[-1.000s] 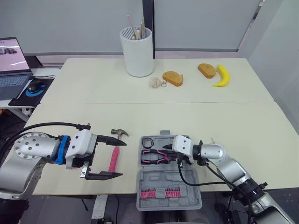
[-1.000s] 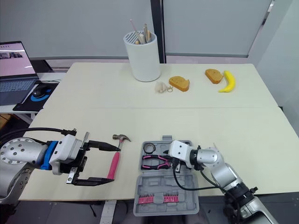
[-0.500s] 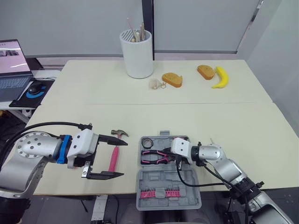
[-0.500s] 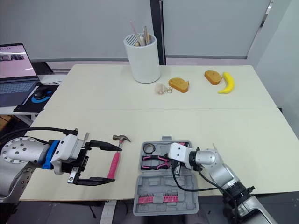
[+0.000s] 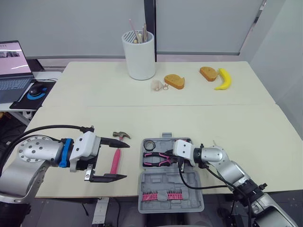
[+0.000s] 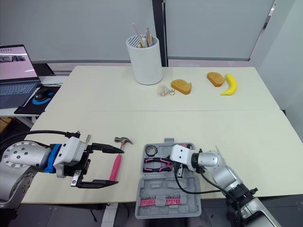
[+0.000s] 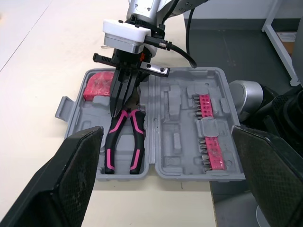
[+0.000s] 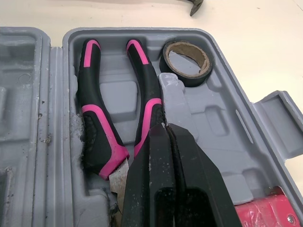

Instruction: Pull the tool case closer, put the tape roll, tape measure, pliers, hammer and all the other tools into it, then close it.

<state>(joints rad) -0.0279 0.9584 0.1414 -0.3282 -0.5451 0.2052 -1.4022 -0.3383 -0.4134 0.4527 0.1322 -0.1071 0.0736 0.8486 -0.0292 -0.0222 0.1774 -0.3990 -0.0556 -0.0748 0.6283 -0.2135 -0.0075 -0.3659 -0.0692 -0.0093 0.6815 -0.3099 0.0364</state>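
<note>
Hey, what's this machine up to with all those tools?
It's packing tools into an open grey tool case at the near edge of the table. The pliers and a tape roll already lie inside, and the right end effector, shut, has its tips at the pliers. The hammer is still on the table, with the left end effector open by it.

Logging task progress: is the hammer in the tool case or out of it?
Out. The hammer lies on the table left of the open tool case, which holds pliers and tape roll.

Cream table [image 5: 213, 123] with open tool case [image 5: 156, 183], hammer [image 5: 115, 160], white holder [image 5: 140, 59], banana [image 5: 224, 79], perhaps bread [image 5: 174, 80].
</note>
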